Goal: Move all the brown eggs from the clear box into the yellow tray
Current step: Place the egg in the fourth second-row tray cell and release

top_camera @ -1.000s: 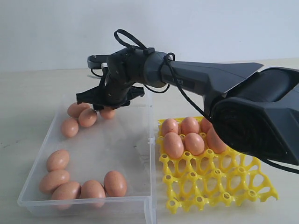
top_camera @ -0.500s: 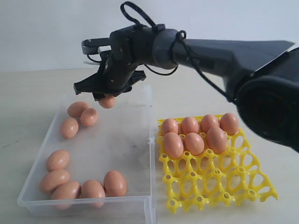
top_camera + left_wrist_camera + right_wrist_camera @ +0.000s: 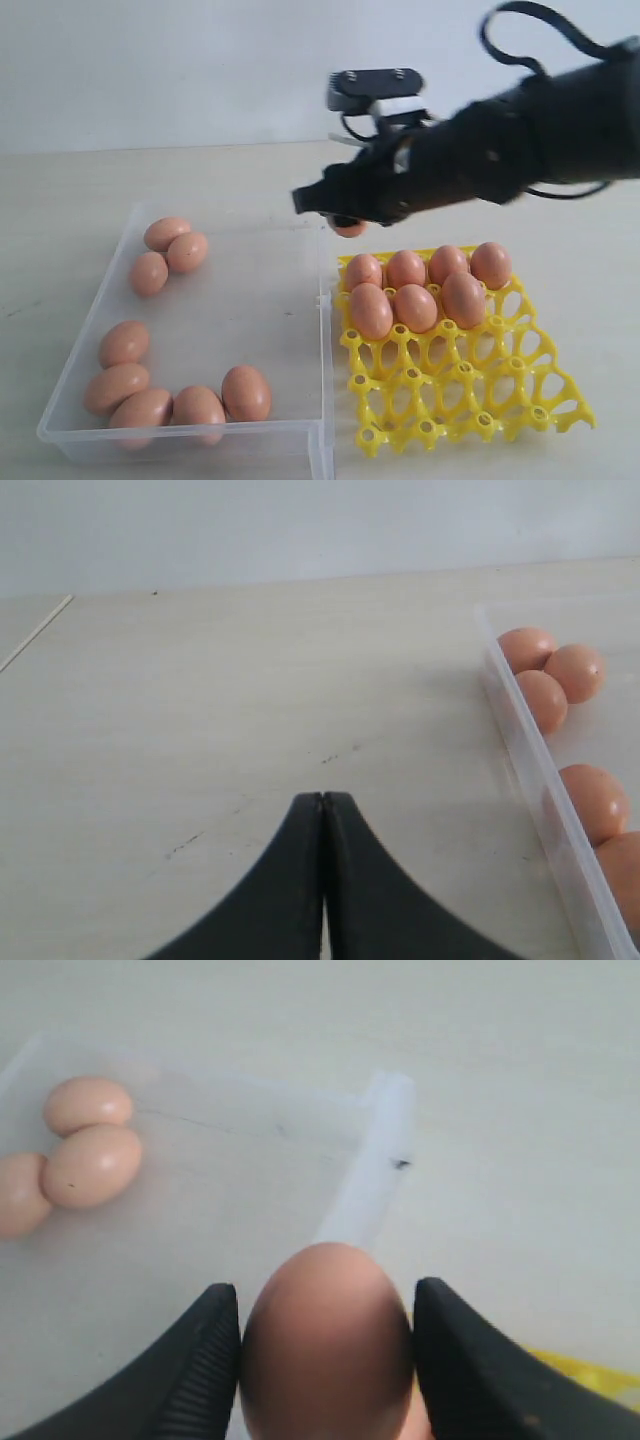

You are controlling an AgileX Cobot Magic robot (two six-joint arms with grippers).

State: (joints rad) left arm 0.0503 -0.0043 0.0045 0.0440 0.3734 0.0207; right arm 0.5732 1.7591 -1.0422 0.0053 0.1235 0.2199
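Brown egg [image 3: 325, 1345] — in right tool [image 3: 322, 1292], over clear box [image 3: 375, 1160] wall

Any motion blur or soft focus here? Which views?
Exterior view: right end effector is motion-smeared; yellow tray and clear box are sharp. Right wrist view: the held egg is close and soft-edged. Left wrist view: crisp, flat light, no glare.

I see smooth, matt shells on the brown eggs [image 3: 246, 392]. The clear box [image 3: 323, 330] is transparent plastic, a little scuffed, and the yellow tray [image 3: 470, 400] is shiny moulded plastic. The desk [image 3: 80, 190] looks pale, matt and finely scratched. The right pincer [image 3: 325, 1288] has matt black ribbed fingers [image 3: 205, 1360].
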